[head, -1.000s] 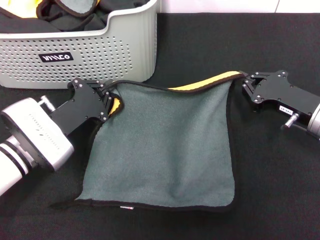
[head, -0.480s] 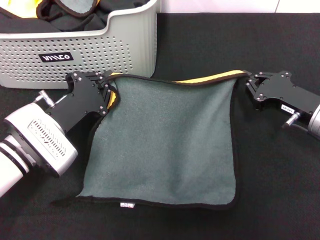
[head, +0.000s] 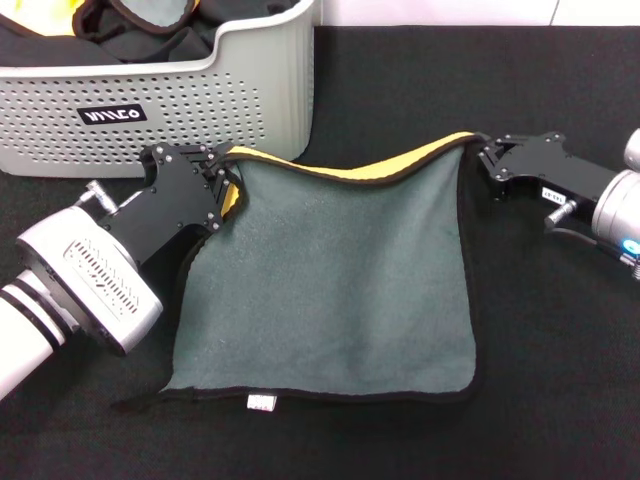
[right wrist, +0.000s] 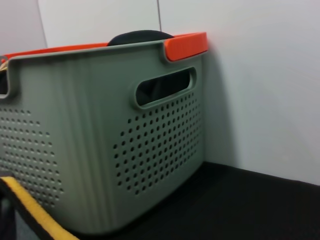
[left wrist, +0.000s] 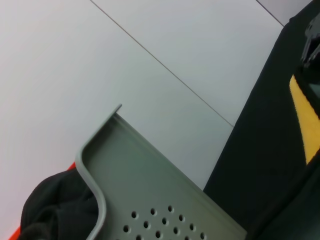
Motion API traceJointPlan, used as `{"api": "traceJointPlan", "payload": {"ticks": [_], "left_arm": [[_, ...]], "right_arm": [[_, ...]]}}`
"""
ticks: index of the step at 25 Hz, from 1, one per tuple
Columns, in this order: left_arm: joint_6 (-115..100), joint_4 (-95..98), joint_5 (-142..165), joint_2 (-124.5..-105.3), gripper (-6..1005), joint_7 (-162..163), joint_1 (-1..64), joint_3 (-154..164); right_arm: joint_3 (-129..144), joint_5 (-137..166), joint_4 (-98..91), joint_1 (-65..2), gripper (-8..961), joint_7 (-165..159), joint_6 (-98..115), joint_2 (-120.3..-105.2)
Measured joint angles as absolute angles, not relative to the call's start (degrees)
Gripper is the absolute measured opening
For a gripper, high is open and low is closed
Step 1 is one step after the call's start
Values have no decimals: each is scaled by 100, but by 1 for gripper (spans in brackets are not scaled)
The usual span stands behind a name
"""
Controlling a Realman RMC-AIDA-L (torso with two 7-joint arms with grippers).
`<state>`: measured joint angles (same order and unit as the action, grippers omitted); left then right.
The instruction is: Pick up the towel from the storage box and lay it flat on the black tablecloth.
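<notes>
The towel lies grey side up on the black tablecloth, in front of the storage box. Its far edge is raised and shows yellow-orange underneath. Its white tag is at the near edge. My left gripper is shut on the far left corner, close to the box wall. My right gripper is shut on the far right corner. The yellow edge also shows in the left wrist view and in the right wrist view.
The box holds other bunched dark, grey and yellow cloths. Its perforated wall fills the right wrist view, and its rim shows in the left wrist view. A white strip lies beyond the tablecloth's far edge.
Both grippers have moved a little toward the far side with the towel's corners. The towel's near edge and tag slid away from me, and its far edge sags more between the grippers.
</notes>
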<state>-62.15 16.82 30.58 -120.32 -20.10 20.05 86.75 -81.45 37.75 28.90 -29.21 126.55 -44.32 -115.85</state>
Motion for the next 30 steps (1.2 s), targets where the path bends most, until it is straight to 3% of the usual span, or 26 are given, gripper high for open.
{"api": "traceJointPlan", "payload": {"ticks": [5, 13, 15, 22, 25, 27, 30], "left_arm": [[-6202, 1663, 3007, -12041, 22, -2011, 2034, 8641], [-6179, 1628, 2600, -12041, 227, -2012, 1980, 8633], [-6193, 1621, 2551, -12042, 273, -2013, 1924, 8636], [-6796, 1665, 2422, -12045, 453, -1597, 1445, 8652], [-7499, 1671, 2397, -11997, 573, -562, 1187, 8653], [-7917, 1674, 2450, -11924, 653, 272, 1076, 8659], [-8524, 1662, 2874, -11705, 760, 1889, 1034, 8684]], "right_arm": [[-8107, 3807, 2891, -3091, 17, 12412, -3995, -11583], [-8097, 3803, 2906, -3066, 19, 12402, -3933, -11581], [-8124, 3798, 2932, -2995, 209, 12408, -4084, -11571], [-8668, 3810, 2950, -2378, 470, 12783, -6153, -11487], [-8777, 3817, 2948, -2150, 598, 12821, -6950, -11360], [-8767, 3867, 2925, -2042, 678, 12769, -7537, -11199], [-8761, 4160, 2921, -2028, 794, 12597, -8158, -11017]]}}
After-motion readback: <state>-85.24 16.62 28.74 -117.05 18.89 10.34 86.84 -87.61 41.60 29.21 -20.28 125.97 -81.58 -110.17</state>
